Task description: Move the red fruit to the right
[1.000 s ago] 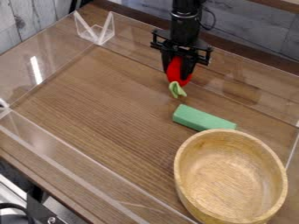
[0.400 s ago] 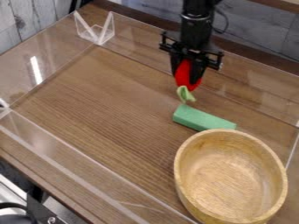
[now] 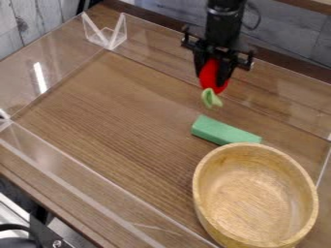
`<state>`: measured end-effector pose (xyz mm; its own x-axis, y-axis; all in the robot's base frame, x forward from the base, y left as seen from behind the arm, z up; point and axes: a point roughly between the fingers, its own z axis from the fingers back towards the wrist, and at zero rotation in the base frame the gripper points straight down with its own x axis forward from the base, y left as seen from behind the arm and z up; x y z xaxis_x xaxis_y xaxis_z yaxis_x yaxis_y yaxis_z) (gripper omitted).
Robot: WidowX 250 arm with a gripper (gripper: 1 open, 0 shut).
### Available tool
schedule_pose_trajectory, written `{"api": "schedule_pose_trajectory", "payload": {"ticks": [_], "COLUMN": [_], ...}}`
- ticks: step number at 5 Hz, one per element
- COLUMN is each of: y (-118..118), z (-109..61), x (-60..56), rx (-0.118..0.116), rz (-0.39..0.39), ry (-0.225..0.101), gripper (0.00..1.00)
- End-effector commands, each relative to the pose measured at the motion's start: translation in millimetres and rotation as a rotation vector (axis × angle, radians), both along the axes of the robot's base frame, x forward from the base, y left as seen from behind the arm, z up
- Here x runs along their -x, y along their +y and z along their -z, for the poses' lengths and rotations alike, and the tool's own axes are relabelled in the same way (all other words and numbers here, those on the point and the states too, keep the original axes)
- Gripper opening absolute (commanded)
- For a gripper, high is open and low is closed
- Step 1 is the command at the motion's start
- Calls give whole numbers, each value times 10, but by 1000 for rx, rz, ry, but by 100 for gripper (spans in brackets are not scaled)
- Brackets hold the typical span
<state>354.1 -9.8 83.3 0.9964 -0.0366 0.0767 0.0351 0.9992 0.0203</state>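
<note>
The red fruit (image 3: 214, 77), a small red toy strawberry with a pale green stem hanging downward, is held between the fingers of my gripper (image 3: 215, 76). The gripper points straight down and is shut on the fruit, which hangs clear of the wooden table (image 3: 116, 126). It sits above and slightly behind the green block (image 3: 225, 131).
A green rectangular block lies flat on the table below the gripper. A large wooden bowl (image 3: 255, 197) stands at the front right. Clear acrylic walls (image 3: 39, 77) ring the table, with a clear bracket (image 3: 104, 32) at the back left.
The gripper has carried the red fruit upward and to the right, lifting it off the table. The block and bowl have not moved.
</note>
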Motion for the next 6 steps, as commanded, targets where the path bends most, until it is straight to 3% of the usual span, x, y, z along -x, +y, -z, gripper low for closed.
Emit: {"api": "schedule_pose_trajectory", "payload": {"ticks": [1,2,3,4,6], "y": [-70,-180,-378,-650,-1033], "z": [-430,-577,-703,-698,-483], "x": [-5,109,315,558,1048], "rx": [-13,-16,-6,14,53], "rz": [-25,-35,36,125,250], "ry": [-113,-143,-148,-132,-85], "gripper": [0,0,0,0,0]}}
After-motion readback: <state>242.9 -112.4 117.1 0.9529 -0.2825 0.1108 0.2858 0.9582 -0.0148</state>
